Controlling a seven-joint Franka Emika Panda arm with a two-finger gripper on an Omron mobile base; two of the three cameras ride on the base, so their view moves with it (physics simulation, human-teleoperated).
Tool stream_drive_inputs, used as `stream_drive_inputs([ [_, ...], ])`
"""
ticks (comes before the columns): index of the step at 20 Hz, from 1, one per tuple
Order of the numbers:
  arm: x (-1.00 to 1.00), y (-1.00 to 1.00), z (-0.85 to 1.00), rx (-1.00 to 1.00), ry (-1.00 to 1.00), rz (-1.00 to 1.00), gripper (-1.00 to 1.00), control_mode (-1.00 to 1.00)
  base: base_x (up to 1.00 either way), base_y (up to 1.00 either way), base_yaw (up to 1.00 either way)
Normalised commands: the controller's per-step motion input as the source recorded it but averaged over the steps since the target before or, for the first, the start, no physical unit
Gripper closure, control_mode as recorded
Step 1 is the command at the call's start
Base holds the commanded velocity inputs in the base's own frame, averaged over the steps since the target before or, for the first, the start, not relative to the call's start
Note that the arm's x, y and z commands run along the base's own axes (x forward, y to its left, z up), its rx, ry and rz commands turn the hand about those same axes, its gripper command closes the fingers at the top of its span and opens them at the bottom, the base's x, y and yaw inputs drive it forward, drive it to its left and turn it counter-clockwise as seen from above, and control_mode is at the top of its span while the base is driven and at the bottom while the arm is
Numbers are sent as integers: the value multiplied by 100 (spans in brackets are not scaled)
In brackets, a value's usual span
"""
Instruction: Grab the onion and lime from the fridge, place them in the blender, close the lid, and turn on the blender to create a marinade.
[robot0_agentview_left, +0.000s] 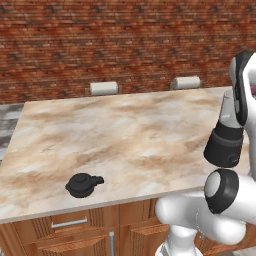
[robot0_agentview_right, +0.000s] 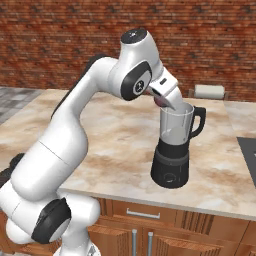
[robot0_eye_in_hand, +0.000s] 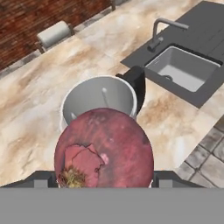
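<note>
The lid (robot0_agentview_left: 83, 184) is lying flat on the marble counter (robot0_agentview_left: 115, 140), near the front edge at the left, well apart from the blender (robot0_agentview_left: 226, 142). Two paper-towel rolls (robot0_agentview_left: 104, 88) are seen at the far edge of the counter, against the brick wall (robot0_agentview_left: 115, 40). Wooden drawers (robot0_agentview_left: 70, 225) are seen below the counter edge.

Further right, in the right base view, the white arm (robot0_agentview_right: 70, 135) is being arched over the counter, with the hand brought down at the open mouth of the blender (robot0_agentview_right: 175, 147). The blender is standing upright on the counter, black base below, clear jar with a side handle above, no lid on it. A bit of dark red is glimpsed between the hand and the jar rim. Another towel roll (robot0_agentview_right: 209, 91) is seen behind, at the far right.

In the hand view, a red onion (robot0_eye_in_hand: 104, 148) is being held between the fingers of the gripper (robot0_eye_in_hand: 104, 177); the jaws are spread wide around it, with the dark fingertips (robot0_eye_in_hand: 43, 178) showing at either side of the onion. The onion's root end is turned toward the camera. It is being held just above the open jar (robot0_eye_in_hand: 98, 98), which is lined up beneath it. To the right in that view, a sink (robot0_eye_in_hand: 181, 68) with a faucet (robot0_eye_in_hand: 164, 30) is set in a dark surround.
</note>
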Motion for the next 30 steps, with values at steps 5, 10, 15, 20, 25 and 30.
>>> stream_drive_inputs([
  [5,51,-27,-49,3,0,0,100,-100,0,0,0],
  [10,41,-35,-27,2,0,0,100,-100,0,0,0],
  [15,40,-15,-17,0,3,0,100,-100,0,0,0],
  [20,29,-1,-35,0,11,0,100,-100,0,0,0],
  [25,0,0,-57,0,17,2,100,-100,0,0,0],
  [30,-21,2,-57,0,5,2,-100,-100,0,0,0],
])
